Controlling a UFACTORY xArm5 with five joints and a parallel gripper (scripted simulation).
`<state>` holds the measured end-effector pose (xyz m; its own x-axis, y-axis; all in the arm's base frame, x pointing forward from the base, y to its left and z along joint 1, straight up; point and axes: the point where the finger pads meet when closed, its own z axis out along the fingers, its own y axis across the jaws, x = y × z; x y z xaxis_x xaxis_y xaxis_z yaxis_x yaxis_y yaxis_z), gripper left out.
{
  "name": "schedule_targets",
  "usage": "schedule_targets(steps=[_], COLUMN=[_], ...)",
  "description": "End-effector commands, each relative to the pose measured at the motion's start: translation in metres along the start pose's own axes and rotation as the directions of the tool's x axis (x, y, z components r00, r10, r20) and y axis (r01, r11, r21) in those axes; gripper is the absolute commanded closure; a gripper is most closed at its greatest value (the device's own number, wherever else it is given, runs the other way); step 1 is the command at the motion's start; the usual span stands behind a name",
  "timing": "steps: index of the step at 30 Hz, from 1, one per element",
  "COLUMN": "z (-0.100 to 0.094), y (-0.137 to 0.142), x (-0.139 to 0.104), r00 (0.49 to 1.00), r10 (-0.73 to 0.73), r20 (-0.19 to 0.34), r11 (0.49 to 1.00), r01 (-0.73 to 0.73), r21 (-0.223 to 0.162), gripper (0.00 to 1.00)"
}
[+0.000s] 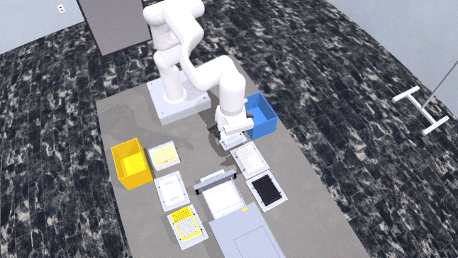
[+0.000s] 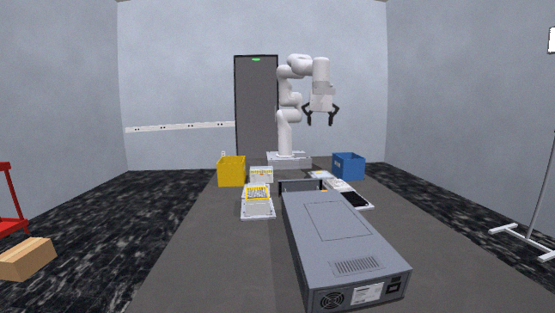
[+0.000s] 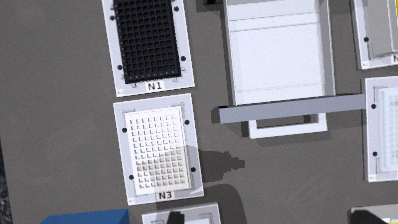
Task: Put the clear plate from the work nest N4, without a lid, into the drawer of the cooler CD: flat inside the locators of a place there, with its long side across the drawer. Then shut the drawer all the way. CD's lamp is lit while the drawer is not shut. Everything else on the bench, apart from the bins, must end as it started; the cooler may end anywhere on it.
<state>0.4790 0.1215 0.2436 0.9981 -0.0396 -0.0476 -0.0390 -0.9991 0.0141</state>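
The clear plate (image 1: pixel 171 189) (image 3: pixel 389 129) lies flat in the middle left nest, across from nest N3. I cannot read its label or tell whether a lid is on it. The grey cooler CD (image 1: pixel 248 234) (image 2: pixel 339 232) stands at the bench front. Its drawer (image 1: pixel 223 198) (image 3: pixel 277 55) (image 2: pixel 300 186) is pulled out and empty, with its handle bar (image 1: pixel 216 177) (image 3: pixel 292 111) towards the arm. The lamp (image 1: pixel 244 210) (image 2: pixel 323 191) is lit. My gripper (image 1: pixel 232 123) (image 2: pixel 320 122) is open and empty, high above a nest beside the blue bin.
A black plate (image 1: pixel 266 189) (image 3: pixel 147 40) lies in N1 and a white plate (image 1: pixel 248 159) (image 3: pixel 157 152) in N3. A yellow tip box (image 1: pixel 184 221) (image 2: pixel 257 193) and a pale box (image 1: pixel 163 154) (image 2: pixel 261 175) stand on the left. A yellow bin (image 1: pixel 131 166) and a blue bin (image 1: pixel 264 117) (image 2: pixel 349 165) flank the bench.
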Motion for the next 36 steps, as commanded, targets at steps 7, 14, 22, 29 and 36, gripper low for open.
schedule_targets(steps=[7,14,22,29,36], z=[-0.002,-0.002,0.006,0.018,0.030], y=[0.000,0.000,0.021,0.047,0.067], x=[0.001,0.001,-0.005,-0.014,-0.024], r00=[1.000,1.000,1.000,0.998,0.997], r10=[0.000,0.000,-0.018,-0.053,-0.071], r20=[-0.005,-0.005,-0.018,-0.035,-0.044], r11=[1.000,1.000,1.000,0.999,0.997], r01=[0.000,0.000,0.018,0.054,0.072], r21=[0.002,0.002,0.006,0.010,0.010], gripper=[0.00,0.00,0.00,0.00,0.00])
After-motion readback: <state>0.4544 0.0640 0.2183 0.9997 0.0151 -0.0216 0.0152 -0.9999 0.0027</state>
